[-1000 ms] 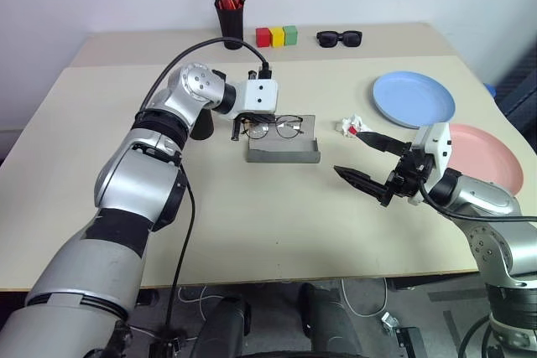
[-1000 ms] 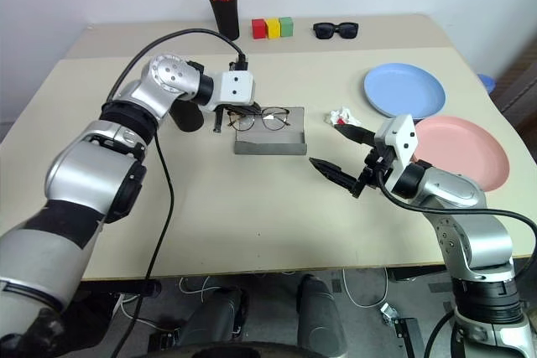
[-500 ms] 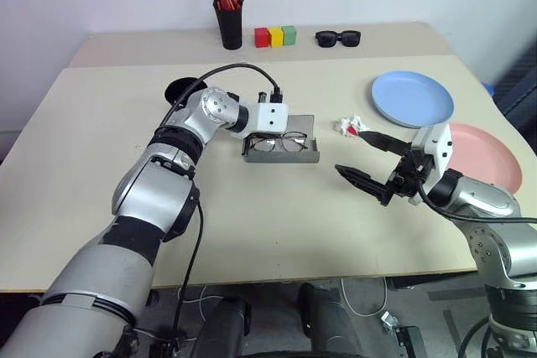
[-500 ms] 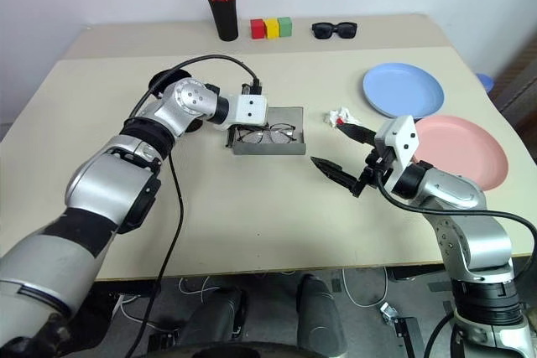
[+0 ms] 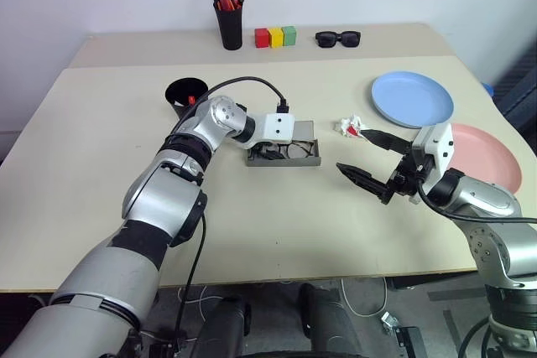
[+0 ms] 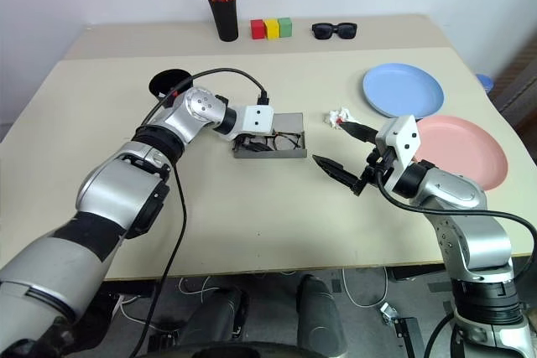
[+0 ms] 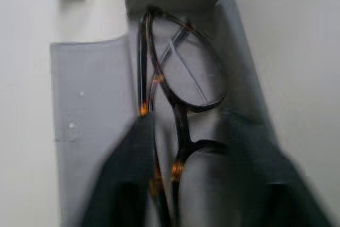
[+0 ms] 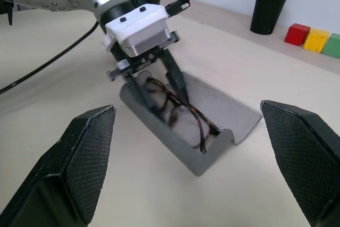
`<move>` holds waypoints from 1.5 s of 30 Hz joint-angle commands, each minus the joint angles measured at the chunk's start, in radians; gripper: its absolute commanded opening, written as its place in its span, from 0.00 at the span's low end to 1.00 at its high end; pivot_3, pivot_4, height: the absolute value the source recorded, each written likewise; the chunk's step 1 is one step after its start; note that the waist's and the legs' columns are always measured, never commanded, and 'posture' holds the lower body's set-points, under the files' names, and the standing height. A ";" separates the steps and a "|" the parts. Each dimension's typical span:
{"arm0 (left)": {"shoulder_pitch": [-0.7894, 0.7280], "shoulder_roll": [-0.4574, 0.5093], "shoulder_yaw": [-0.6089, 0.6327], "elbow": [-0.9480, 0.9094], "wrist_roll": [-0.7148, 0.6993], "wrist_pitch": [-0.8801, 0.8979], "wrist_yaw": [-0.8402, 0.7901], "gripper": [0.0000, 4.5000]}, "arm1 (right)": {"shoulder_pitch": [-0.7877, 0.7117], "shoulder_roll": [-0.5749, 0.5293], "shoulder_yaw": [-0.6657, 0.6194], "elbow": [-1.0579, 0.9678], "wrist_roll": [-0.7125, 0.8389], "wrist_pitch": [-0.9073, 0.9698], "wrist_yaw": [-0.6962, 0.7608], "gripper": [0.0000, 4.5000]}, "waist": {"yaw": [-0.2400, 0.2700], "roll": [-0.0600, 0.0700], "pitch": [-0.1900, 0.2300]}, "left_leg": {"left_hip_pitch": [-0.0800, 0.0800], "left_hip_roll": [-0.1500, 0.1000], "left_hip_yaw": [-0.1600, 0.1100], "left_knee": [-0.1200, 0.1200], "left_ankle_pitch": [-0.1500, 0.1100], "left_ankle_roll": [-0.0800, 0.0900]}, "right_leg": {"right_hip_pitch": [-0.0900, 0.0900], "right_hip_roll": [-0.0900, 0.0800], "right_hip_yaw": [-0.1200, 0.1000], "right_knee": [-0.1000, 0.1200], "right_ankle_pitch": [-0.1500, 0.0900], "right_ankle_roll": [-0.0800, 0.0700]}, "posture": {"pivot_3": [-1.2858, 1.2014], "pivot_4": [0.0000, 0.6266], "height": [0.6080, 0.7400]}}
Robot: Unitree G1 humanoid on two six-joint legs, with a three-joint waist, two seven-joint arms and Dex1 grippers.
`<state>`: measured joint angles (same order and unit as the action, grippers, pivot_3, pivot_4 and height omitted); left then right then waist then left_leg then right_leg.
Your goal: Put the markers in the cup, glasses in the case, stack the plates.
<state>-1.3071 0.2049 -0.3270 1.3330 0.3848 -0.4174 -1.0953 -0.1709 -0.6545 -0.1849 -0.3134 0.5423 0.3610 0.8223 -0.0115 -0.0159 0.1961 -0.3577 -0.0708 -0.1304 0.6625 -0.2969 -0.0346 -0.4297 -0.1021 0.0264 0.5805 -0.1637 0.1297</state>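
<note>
The left gripper [image 8: 159,86] has come down into the case [image 5: 284,155] and its fingers have just parted, straddling the glasses [image 8: 180,115], which now lie inside the case rather than hanging above it. That step looks done. The right gripper [image 5: 376,160] hangs wide open and empty near the blue plate [image 5: 413,98] and pink plate [image 5: 487,157], still unstacked. A red marker [image 5: 191,101] shows in the cup [image 5: 185,92].
</note>
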 commanded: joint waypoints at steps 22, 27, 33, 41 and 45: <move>-0.063 0.035 0.100 -0.048 -0.096 -0.042 0.040 0.99 | -0.064 0.010 0.004 0.040 -0.027 -0.041 0.006 1.00 | 0.000 0.000 0.000 | 0.000 0.000 0.000 0.000 0.000 0.000 | 0.000 0.000 0.000 0.000 0.000 0.000 | 0.52 0.24 1.00; -0.078 0.046 0.110 -0.056 -0.103 -0.042 0.029 0.99 | -0.081 0.009 0.008 0.050 -0.028 -0.039 0.008 1.00 | 0.000 0.000 0.000 | 0.000 0.000 0.000 0.001 0.000 0.000 | 0.000 0.000 0.000 0.000 0.000 0.000 | 0.52 0.24 1.00; -0.092 0.075 0.106 -0.053 -0.076 -0.032 0.192 0.99 | -0.095 0.017 0.016 0.066 -0.040 -0.048 -0.001 1.00 | -0.001 0.000 0.000 | 0.000 0.000 0.000 0.001 0.000 0.000 | 0.000 0.000 0.000 0.000 0.000 0.000 | 0.52 0.24 1.00; -0.090 0.057 0.087 -0.013 -0.003 0.116 0.583 0.57 | -0.109 0.028 0.034 0.086 -0.074 -0.069 -0.013 1.00 | 0.000 0.000 0.000 | 0.000 0.000 0.000 0.001 0.000 0.000 | 0.000 0.000 0.000 0.000 0.000 0.000 | 0.52 0.24 1.00; -0.079 0.028 0.075 0.002 0.018 0.188 0.668 0.09 | -0.113 0.032 0.033 0.085 -0.073 -0.068 -0.018 1.00 | 0.001 0.000 0.000 | 0.000 -0.001 0.000 0.001 0.000 0.000 | 0.000 0.000 0.000 0.000 0.001 0.001 | 0.52 0.24 1.00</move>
<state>-1.3700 0.2355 -0.2452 1.3423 0.3913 -0.2404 -0.4624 -0.2652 -0.6264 -0.1364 -0.2095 0.4698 0.3164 0.8096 -0.0106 -0.0159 0.1961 -0.3581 -0.0714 -0.1305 0.6632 -0.2970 -0.0344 -0.4296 -0.1021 0.0264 0.5801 -0.1630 0.1309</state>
